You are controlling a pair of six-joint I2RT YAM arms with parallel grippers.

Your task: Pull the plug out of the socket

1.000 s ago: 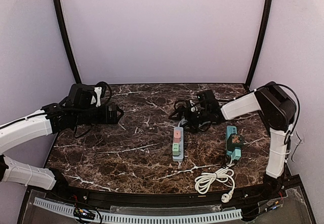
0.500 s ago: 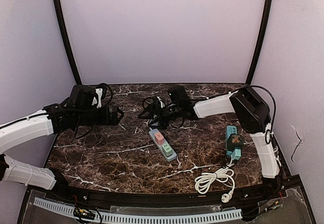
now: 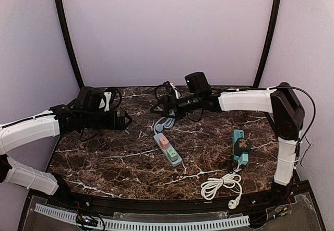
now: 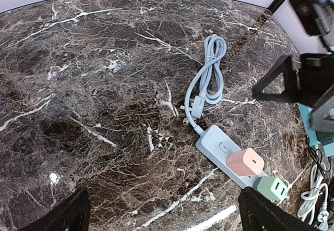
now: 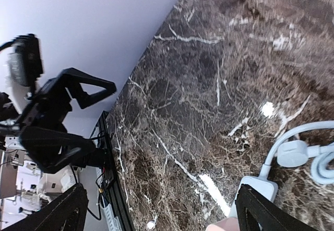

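Note:
A light blue power strip point(image 3: 168, 148) lies slanted at mid-table with a pink plug point(image 3: 164, 142) and a green plug point(image 3: 171, 154) in it. Its coiled blue cable point(image 3: 164, 122) lies behind it. My right gripper point(image 3: 160, 107) hovers open and empty above the cable, behind the strip. My left gripper point(image 3: 127, 120) is open and empty, left of the strip. The left wrist view shows the strip point(image 4: 219, 146), the pink plug point(image 4: 245, 161), the green plug point(image 4: 274, 188) and the cable point(image 4: 209, 77). The right wrist view shows the strip's end point(image 5: 258, 189), part of the cable and the pink plug's edge point(image 5: 225, 226).
A teal power strip point(image 3: 240, 146) with a dark plug lies at the right, with a coiled white cable point(image 3: 222, 185) in front of it. Lilac walls and black posts enclose the dark marble table point(image 3: 120, 163).
The right arm swept left over the table and the blue strip turned from straight to slanted. The right gripper then drew back and up, uncovering the cable. The left gripper edged right.

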